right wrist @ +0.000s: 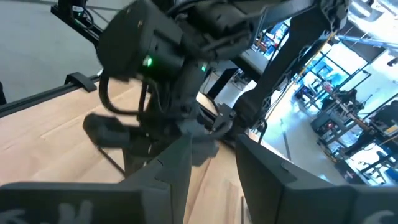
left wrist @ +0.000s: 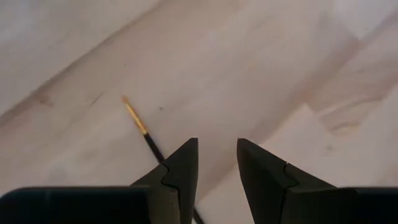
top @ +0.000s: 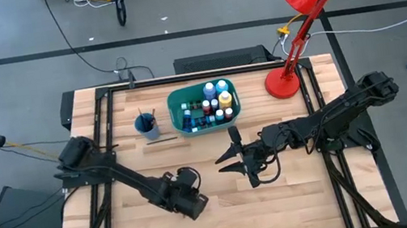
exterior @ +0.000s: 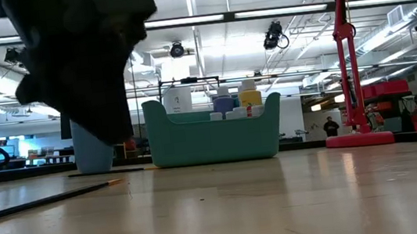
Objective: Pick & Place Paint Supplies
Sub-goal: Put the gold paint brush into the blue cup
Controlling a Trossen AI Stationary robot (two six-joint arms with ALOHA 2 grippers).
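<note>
The teal bin point(top: 204, 106) stands near the far edge of the wooden table point(top: 299, 197), between the small blue cup point(top: 146, 125) and the red desk lamp point(top: 289, 35). Inside it, paint bottles point(top: 216, 100) are packed, some upright and some on their sides, with pale caps: blue, yellow, white, green and brown or red ones show from above, and in the low view the blue and yellow tops rise above the rim. The cup holds a couple of thin dark brushes point(top: 148, 116) leaning out of it. One brush point(top: 160, 140) lies flat on the table just in front of the cup.

The left end effector point(left wrist: 216, 165) hangs low over the near middle of the table, fingers parted with a narrow gap and nothing between them; a dark-handled brush point(left wrist: 142, 129) with a yellow ferrule lies on the wood just beside one finger, and whether they touch cannot be told. The right end effector point(top: 231, 159) hovers in front of the bin, fingers spread apart and empty
</note>
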